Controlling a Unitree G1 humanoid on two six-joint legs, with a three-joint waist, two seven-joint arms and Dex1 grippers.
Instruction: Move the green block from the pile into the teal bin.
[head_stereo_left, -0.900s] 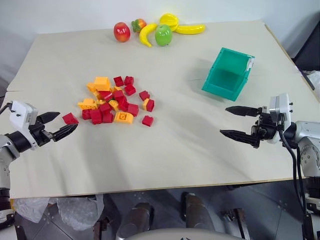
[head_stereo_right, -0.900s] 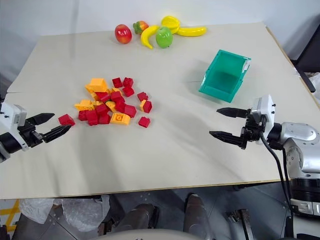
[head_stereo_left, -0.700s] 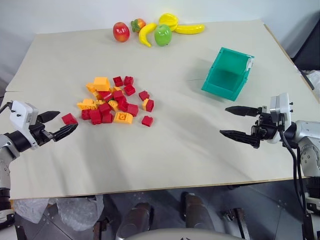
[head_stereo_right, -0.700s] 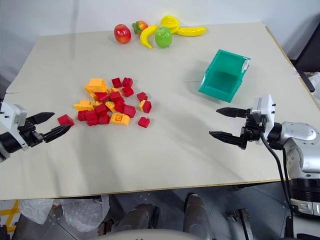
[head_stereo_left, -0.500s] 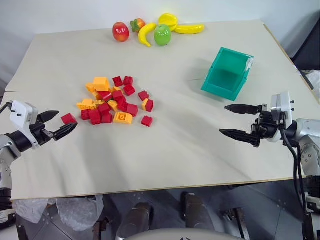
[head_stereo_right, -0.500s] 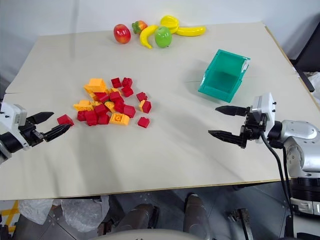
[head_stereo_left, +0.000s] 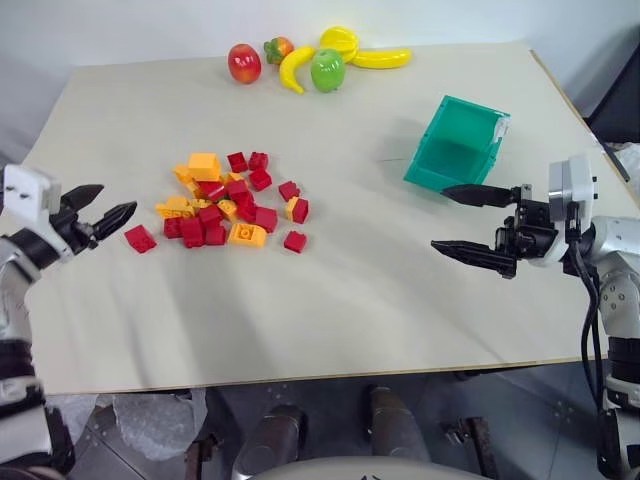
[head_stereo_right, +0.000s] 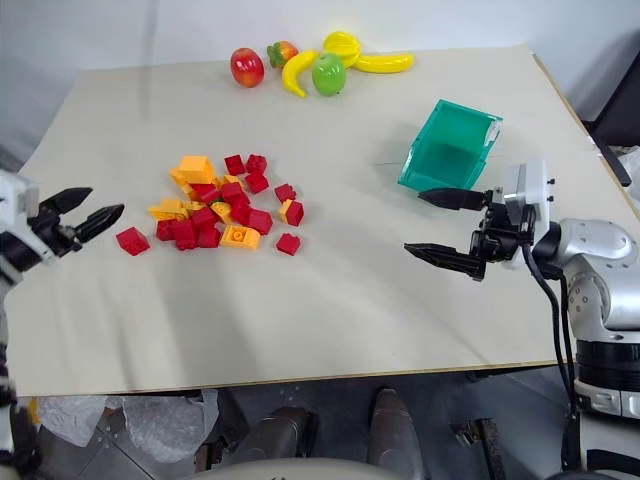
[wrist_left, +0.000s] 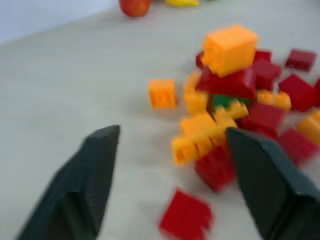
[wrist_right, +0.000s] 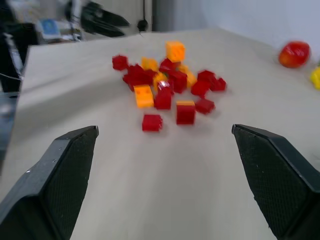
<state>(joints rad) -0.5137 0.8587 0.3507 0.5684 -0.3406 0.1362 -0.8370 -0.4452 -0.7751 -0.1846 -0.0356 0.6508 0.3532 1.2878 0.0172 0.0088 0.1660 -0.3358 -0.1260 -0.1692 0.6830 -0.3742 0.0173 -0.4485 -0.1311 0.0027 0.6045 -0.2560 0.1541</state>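
Green block (wrist_left: 223, 100) is showing in the left wrist view: a sliver of dark green buried in the pile (head_stereo_left: 228, 200), wedged under a red brick with orange ones in front. From the head views it's hiding under the other bricks, so I can't pick it out there.

Left gripper (head_stereo_left: 102, 209) is hovering at the table's (head_stereo_left: 360, 300) left edge, fingers apart, nothing between them, pointing toward the pile. One stray red brick (head_stereo_left: 139, 238) is lying just beside its tips, apart from the heap.

Right gripper (head_stereo_left: 460, 220) is hanging over the right side of the table, fingers spread wide and empty, pointing left toward the pile. The right wrist view is looking across bare tabletop at the pile from the other side, with the left gripper showing beyond it.

Teal bin (head_stereo_left: 460, 145) is sitting right of centre, near the right gripper's upper finger, well apart from the pile.

Toy fruit (head_stereo_left: 315, 60) is lining the far edge. Open bare table is lying between pile and bin, and along the whole near edge.
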